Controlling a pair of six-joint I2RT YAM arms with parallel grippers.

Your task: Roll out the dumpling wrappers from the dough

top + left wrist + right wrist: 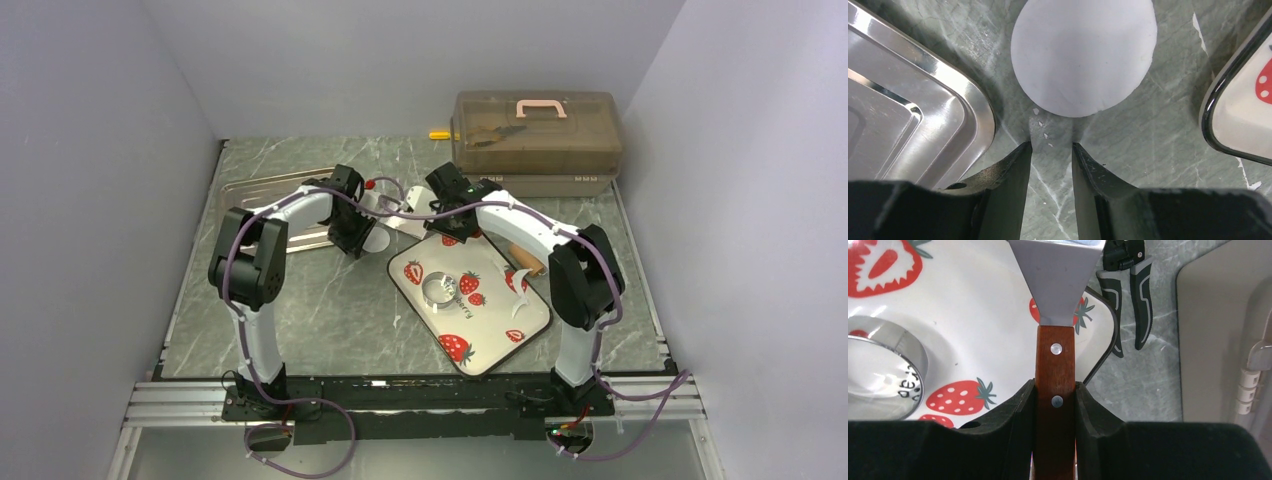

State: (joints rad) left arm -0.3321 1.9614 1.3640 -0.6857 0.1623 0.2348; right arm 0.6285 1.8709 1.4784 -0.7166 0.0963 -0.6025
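Observation:
One dumpling wrapper (1083,55), a flat round white disc, lies on the marble table just ahead of my left gripper (1050,146). That gripper is mostly closed with nothing between its fingers. From above the wrapper (377,241) peeks out beside the left gripper (355,238). My right gripper (1055,386) is shut on the brown wooden handle of a metal scraper (1058,280), whose blade (402,224) points toward the wrapper. Thin white scraps of dough (517,284) lie on the right side of the strawberry tray (495,355).
A round metal ring (438,290) sits on the strawberry tray. A wooden roller (526,263) lies under the right arm. A steel tray (923,105) is left of the wrapper. Black-and-grey handled pliers (1125,305) lie near a brown toolbox (535,140) at the back right.

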